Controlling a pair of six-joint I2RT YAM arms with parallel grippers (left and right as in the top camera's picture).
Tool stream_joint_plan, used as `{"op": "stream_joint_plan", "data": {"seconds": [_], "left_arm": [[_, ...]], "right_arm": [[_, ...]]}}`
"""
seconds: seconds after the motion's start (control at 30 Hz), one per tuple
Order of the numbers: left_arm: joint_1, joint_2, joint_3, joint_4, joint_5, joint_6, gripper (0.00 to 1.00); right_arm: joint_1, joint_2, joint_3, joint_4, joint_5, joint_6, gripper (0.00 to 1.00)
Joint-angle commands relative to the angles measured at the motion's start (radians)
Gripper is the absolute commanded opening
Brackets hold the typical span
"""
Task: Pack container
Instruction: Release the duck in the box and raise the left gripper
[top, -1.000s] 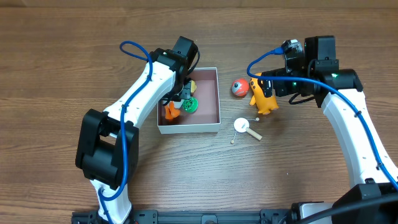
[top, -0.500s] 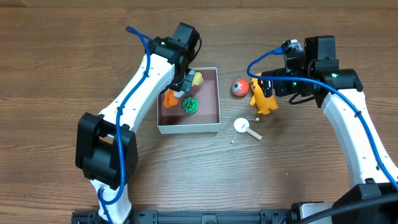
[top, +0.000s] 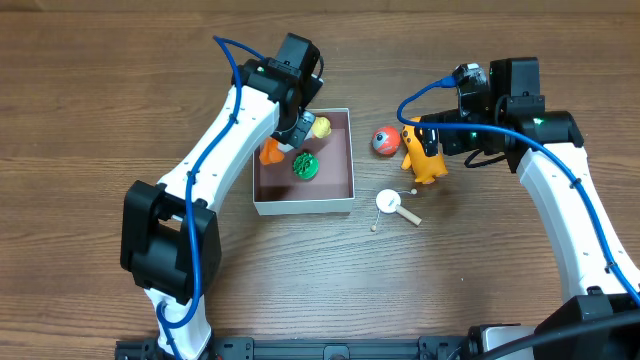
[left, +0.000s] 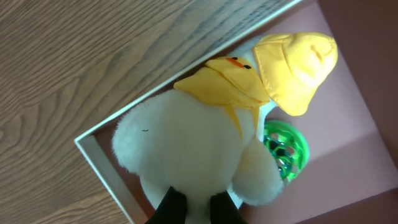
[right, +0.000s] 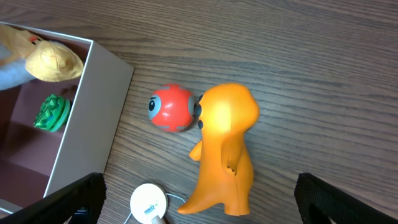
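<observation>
Container (top: 305, 207): left of centre on the table (top: 100, 80); we see a green ball (top: 305, 167) inside.
Left claw (left: 196, 208): closed on a plush duck (left: 186, 149), held over the container's far-left corner.
Right claw (right: 202, 196): spread wide, empty, above an orange figure (right: 224, 149).
Remaining, we judge: duck not yet released; orange figure, red ball (right: 172, 107) and white mallet (top: 390, 203) lie outside.

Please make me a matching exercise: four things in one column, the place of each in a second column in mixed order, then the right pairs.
1. green ball
2. plush duck
3. red ball
4. white disc

A. on the table, against the orange figure
B. gripped in the left claw
C. lying loose inside the container
D. on the table, away from both balls

Pairs: 1-C, 2-B, 3-A, 4-D.
</observation>
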Motion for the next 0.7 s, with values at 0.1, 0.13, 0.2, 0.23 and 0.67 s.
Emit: {"op": "stream_joint_plan", "data": {"seconds": [0.1,0.13,0.2,0.23,0.67], "left_arm": [[0.048,-0.007,0.015,-0.011,0.013,-0.078,0.10],[0.053,-0.007,0.011,-0.011,0.013,-0.093,0.11],[0.058,-0.007,-0.001,-0.011,0.020,-0.104,0.13],[0.058,-0.007,-0.006,-0.010,0.021,-0.104,0.13],[0.059,-0.008,-0.051,0.009,0.023,-0.124,0.66]], "right_arm": [[0.001,0.004,0.014,0.005,0.003,-0.003,1.00],[0.001,0.004,0.014,0.005,0.002,-0.003,1.00],[0.001,0.004,0.014,0.005,0.003,-0.003,1.00],[0.001,0.004,0.014,0.005,0.002,-0.003,1.00],[0.001,0.004,0.014,0.005,0.002,-0.003,1.00]]}}
